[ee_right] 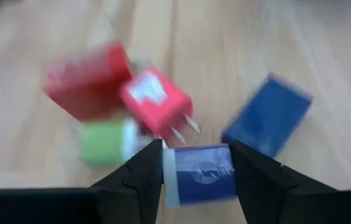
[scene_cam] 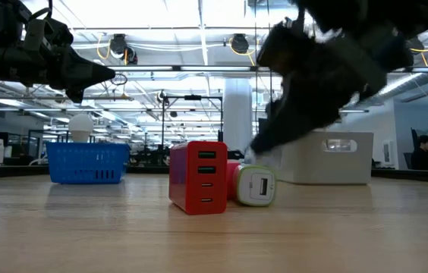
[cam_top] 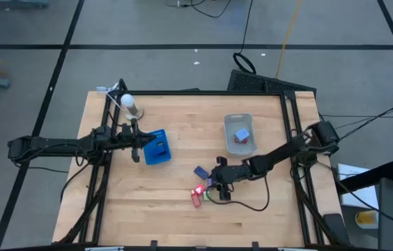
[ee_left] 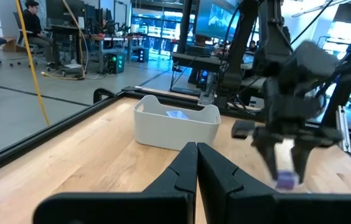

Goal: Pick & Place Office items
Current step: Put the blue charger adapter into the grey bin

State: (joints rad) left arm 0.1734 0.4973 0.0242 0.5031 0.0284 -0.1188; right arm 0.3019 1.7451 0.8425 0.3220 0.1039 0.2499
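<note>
The office items lie in a small cluster near the table's middle: a red charger block (ee_right: 88,81), a pink-red plug block (ee_right: 157,102) with its prongs out, a green-and-white block (ee_right: 104,140) and a flat blue block (ee_right: 266,115). My right gripper (ee_right: 195,146) is shut on a blue-purple block (ee_right: 200,174) with a white end, on the cluster's right side (cam_top: 217,183). My left gripper (ee_left: 196,146) waits shut and level above the blue basket (cam_top: 157,148) at the left. My right gripper pinches the blue-purple block between its two fingers, one on the white end (ee_right: 170,177) and the other on the blue end (ee_right: 225,168). The fingers slant down from the table's right side. The block is clear of the table.
A grey bin (cam_top: 240,122) with a blue-and-red piece inside stands behind the cluster, right of centre. A white ball on a stand (cam_top: 128,103) is at the far left corner. Bare wood lies along the near edge (cam_top: 182,223).
</note>
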